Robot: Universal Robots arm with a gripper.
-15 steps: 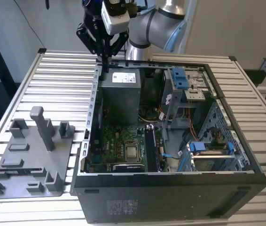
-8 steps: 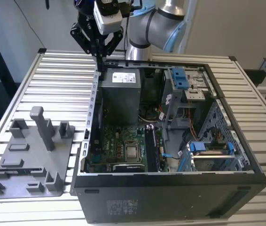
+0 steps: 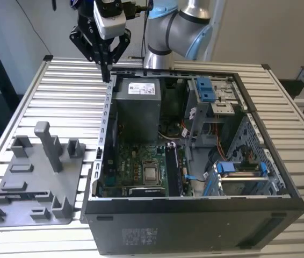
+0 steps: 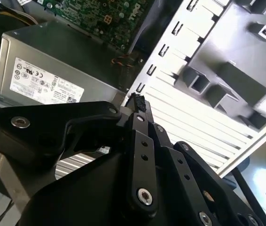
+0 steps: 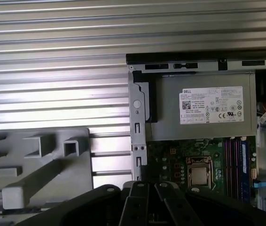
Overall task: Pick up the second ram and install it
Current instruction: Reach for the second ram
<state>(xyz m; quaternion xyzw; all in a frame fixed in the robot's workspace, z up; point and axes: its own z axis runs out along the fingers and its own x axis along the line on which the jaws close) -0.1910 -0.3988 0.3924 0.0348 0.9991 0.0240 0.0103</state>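
Jaws pinched shut on nothing visible, the gripper (image 3: 107,75) hung over a corner of the computer case (image 3: 195,217), while the first wrist view caught a blue memory stick (image 5: 244,162) standing on the green board (image 5: 170,157).

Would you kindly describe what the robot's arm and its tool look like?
The arm is made of silver-grey tubes with light-blue caps at the joints. The tool is matte black, built from flat linkage bars pinned with silver rivets, and it narrows to slim tips. A white camera housing is mounted just above it.
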